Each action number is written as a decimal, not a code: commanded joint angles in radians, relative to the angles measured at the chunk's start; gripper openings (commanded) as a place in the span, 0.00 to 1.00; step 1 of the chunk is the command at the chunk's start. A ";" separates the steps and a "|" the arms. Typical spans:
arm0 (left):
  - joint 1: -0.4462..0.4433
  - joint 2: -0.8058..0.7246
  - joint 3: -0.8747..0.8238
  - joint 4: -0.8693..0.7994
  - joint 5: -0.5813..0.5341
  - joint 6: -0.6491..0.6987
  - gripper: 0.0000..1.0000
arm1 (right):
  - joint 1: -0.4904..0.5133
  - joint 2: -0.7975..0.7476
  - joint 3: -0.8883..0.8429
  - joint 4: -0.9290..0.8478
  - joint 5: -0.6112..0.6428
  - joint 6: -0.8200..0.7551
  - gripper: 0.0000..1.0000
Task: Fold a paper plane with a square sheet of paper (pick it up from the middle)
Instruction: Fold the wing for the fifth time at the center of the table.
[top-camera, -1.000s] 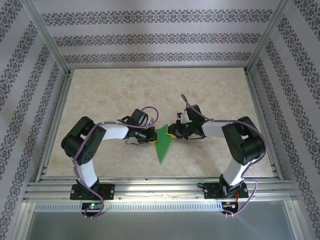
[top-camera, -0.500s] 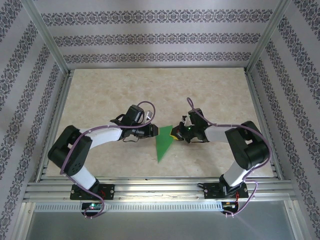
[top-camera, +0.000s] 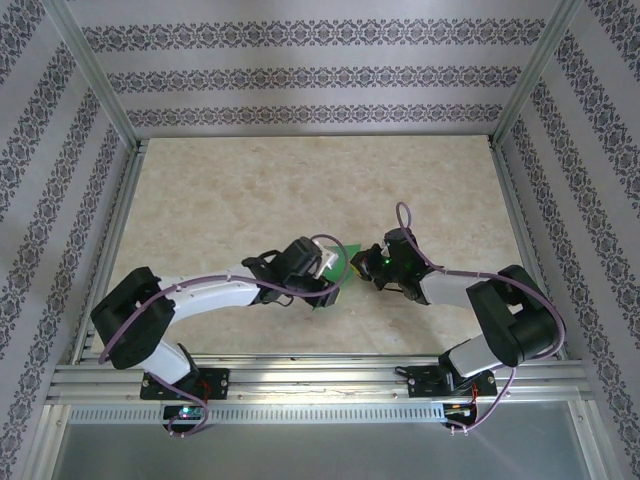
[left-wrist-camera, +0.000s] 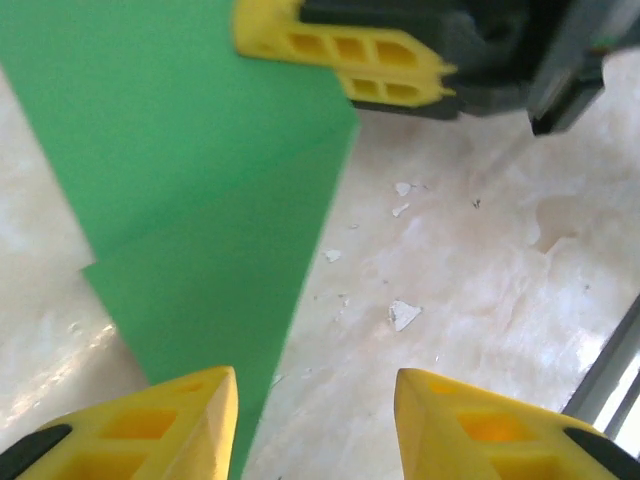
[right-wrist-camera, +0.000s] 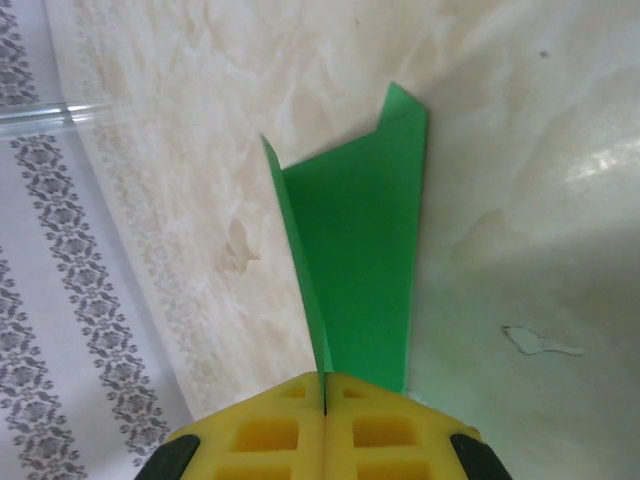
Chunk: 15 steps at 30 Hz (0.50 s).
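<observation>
Green paper (right-wrist-camera: 350, 260) — folded, w/ a crease — sits over the table (top-camera: 250, 180), just nearside of its middle. R gripper (right-wrist-camera: 325, 385) is clamped shut on one end; L gripper (left-wrist-camera: 315, 400), also over mid-table, stands part-open, gripping nothing.

The paper (left-wrist-camera: 200, 190) was plain bright green. My left tool (left-wrist-camera: 312, 385) and right tool (right-wrist-camera: 325, 382) had yellow fingers (left-wrist-camera: 180, 425) on black bodies. The tabletop (top-camera: 250, 180) was beige with pale marbling. The walls (top-camera: 300, 75) wore grey damask stripes on white.
</observation>
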 joint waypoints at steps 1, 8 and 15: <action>-0.066 0.048 0.068 -0.091 -0.153 0.116 0.48 | 0.014 -0.012 -0.011 0.037 0.031 0.030 0.00; -0.128 0.142 0.151 -0.173 -0.323 0.147 0.53 | 0.019 -0.017 -0.011 0.039 0.035 0.035 0.00; -0.140 0.178 0.161 -0.176 -0.369 0.157 0.52 | 0.019 -0.016 -0.013 0.045 0.033 0.039 0.00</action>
